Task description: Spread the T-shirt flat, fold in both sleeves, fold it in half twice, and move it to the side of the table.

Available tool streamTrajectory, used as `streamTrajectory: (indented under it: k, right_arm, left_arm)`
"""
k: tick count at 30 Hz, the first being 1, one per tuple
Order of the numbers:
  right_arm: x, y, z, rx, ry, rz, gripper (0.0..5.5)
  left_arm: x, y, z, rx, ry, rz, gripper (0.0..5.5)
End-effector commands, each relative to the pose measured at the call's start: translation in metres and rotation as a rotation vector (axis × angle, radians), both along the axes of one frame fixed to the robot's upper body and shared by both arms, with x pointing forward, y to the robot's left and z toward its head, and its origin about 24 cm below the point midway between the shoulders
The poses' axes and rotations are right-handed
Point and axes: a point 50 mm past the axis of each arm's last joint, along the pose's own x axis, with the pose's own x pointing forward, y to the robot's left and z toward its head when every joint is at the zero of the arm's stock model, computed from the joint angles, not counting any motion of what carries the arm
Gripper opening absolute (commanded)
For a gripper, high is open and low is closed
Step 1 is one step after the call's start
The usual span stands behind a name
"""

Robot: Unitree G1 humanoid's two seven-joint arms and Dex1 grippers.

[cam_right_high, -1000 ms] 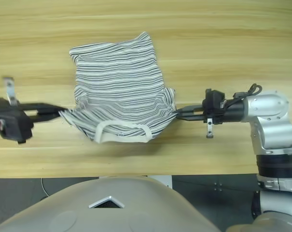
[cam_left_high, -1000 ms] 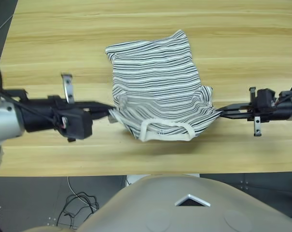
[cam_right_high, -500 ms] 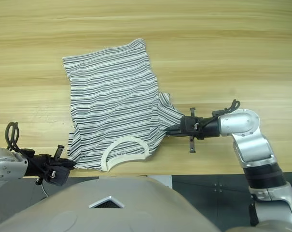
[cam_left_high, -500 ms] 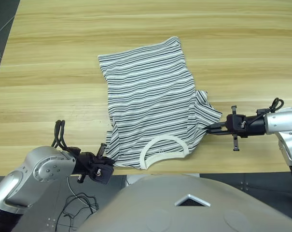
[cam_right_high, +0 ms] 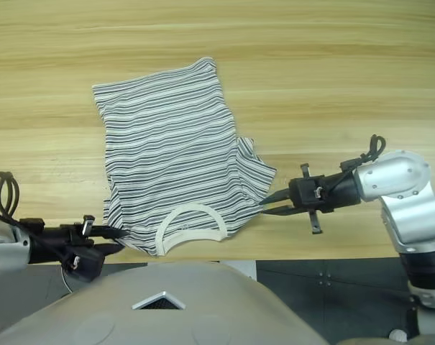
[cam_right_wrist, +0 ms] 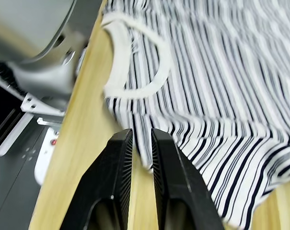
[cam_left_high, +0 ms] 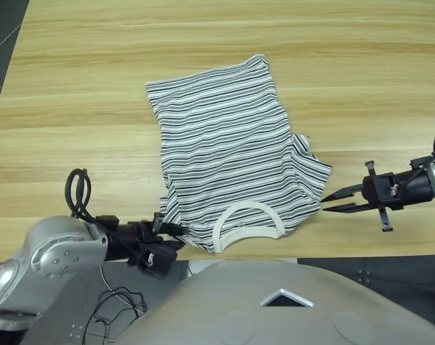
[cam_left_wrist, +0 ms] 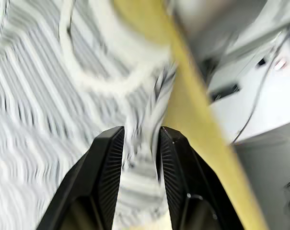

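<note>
Since half a second ago the left gripper (cam_left_high: 180,237) has crept in along the near edge, and the right gripper (cam_left_high: 325,205) has let go of the sleeve (cam_left_high: 308,164) and backed off to the right.

The left gripper is clamped on the shirt (cam_left_high: 224,144) at its shoulder, with cloth pinched between the fingers right at the table (cam_left_high: 361,86) edge. The shirt lies mostly flat mid-table, collar (cam_left_high: 247,219) toward the robot. The sleeve on the right is rumpled. The right gripper hangs just beside it, fingers parted and empty.

The cloth looks light and limp, likely to sag, bunch and slide on smooth wood. Pinching seams at a shoulder, sleeve end or hem corner should hold best. The collar sits close to the near edge, so room is tight there, while bare wood lies beyond and to both sides.
</note>
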Motion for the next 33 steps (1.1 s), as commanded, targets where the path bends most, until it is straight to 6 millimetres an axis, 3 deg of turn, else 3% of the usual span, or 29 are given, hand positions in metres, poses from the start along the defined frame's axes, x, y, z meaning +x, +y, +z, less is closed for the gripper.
streamTrajectory:
  k: [1,3,6,13,19,26,33]
  right_arm:
    - [0.003,0.0,0.009,-0.005,-0.02,0.015,0.7]
    - [0.015,0.017,0.01,0.11,-0.132,-0.033,0.7]
    - [0.032,0.043,0.001,0.239,-0.256,-0.138,0.7]
    - [0.048,0.073,-0.033,0.28,-0.342,-0.234,0.7]
    - [0.044,0.078,-0.062,0.255,-0.339,-0.258,0.7]
    - [0.043,0.077,-0.074,0.239,-0.348,-0.289,0.7]
    - [0.041,0.074,-0.077,0.224,-0.355,-0.295,0.7]
  left_arm:
    - [-0.013,0.004,0.007,0.037,0.126,0.012,1.37]
    - [-0.006,0.005,0.018,-0.019,0.123,0.07,1.37]
    - [0.023,0.022,0.027,-0.047,0.034,0.184,1.37]
    - [0.06,0.055,0.021,0.009,-0.091,0.318,1.37]
    - [0.074,0.061,-0.005,0.033,-0.157,0.319,1.37]
    - [0.09,0.073,-0.032,0.058,-0.191,0.33,1.37]
    - [0.097,0.079,-0.046,0.063,-0.187,0.331,1.37]
